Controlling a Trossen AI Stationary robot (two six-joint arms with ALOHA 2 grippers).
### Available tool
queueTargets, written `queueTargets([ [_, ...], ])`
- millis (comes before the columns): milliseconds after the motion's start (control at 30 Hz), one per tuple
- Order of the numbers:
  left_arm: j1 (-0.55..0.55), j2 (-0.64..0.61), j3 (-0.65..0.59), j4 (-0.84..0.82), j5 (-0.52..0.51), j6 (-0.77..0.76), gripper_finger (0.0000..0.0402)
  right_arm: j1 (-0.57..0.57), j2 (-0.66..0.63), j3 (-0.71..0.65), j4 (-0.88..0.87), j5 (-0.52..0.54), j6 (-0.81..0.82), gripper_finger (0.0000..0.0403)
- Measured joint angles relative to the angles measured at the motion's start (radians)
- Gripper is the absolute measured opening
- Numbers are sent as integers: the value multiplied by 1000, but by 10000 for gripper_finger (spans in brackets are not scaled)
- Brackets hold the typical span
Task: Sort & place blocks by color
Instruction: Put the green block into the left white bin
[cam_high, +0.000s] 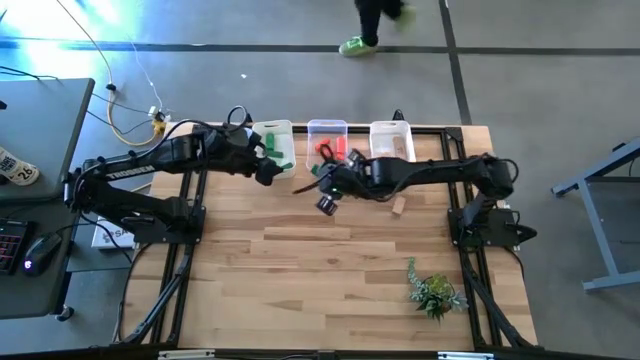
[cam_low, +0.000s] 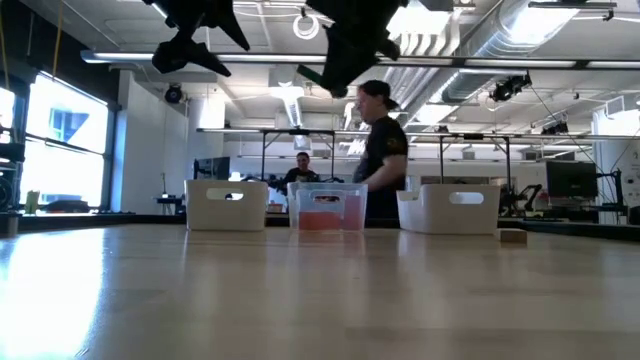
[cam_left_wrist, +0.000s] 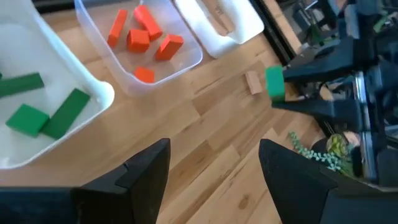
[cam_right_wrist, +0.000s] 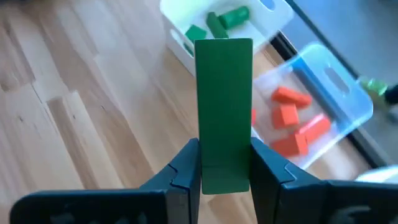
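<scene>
- High view: your right claw (cam_high: 327, 190) sits at frame centre, just below the clear bin (cam_high: 327, 127) of red blocks (cam_high: 327, 151); the left claw (cam_high: 272, 168) hovers by the white bin (cam_high: 272, 127) holding green blocks (cam_high: 278, 147)
- Low view: three bins line the desk (cam_low: 300, 290), a lone tan block (cam_low: 512, 236) at right
- Left wrist view: your left claw (cam_left_wrist: 214, 165) gapes wide, holding nothing
- Right wrist view: your right claw (cam_right_wrist: 225, 167) is clamped on a green bar (cam_right_wrist: 224, 112)

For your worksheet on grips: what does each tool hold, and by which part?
The right tool grips a green bar by its lower end, one finger on each long side. The left tool is open, holding nothing.
</scene>
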Motion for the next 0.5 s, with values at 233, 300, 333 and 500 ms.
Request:
queueTargets([
  [233, 0, 56, 0, -1, -4, -46, 235, 10, 93, 68, 34, 10, -238, 74],
  [300, 0, 69, 0, 1, -4, -62, 235, 12, 97, 61, 66, 7, -288, 74],
  [333, -1, 75, 0, 2, -3, -64, 235, 12, 99, 59, 83, 4, -306, 74],
  [500, -3, 107, 0, 5, 23, -88, 235, 9, 103, 57, 156, -8, -361, 74],
])
